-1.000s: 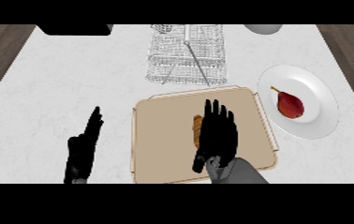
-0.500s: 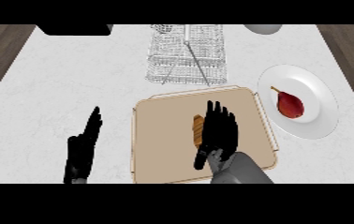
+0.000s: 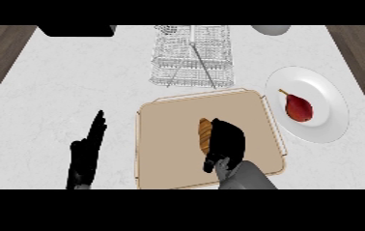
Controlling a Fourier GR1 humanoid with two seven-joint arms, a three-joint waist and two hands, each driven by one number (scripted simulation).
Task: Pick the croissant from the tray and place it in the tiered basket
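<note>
A brown croissant (image 3: 204, 135) lies near the middle of the tan tray (image 3: 168, 133). My right hand (image 3: 228, 143) rests over its right side with fingers curled down onto it, hiding most of the pastry. The wire tiered basket (image 3: 192, 56) stands beyond the tray's far edge. My left hand (image 3: 87, 152) rests open on the counter to the left of the tray, fingers pointing away.
A white plate (image 3: 322, 91) with a red pear (image 3: 298, 108) sits right of the tray. A dark box (image 3: 77, 30) is at the far left and a grey bowl (image 3: 271, 29) at the far right of the counter's back edge.
My right hand's fingers, straight over the tray before, have curled down around the croissant. The left hand has stayed still.
</note>
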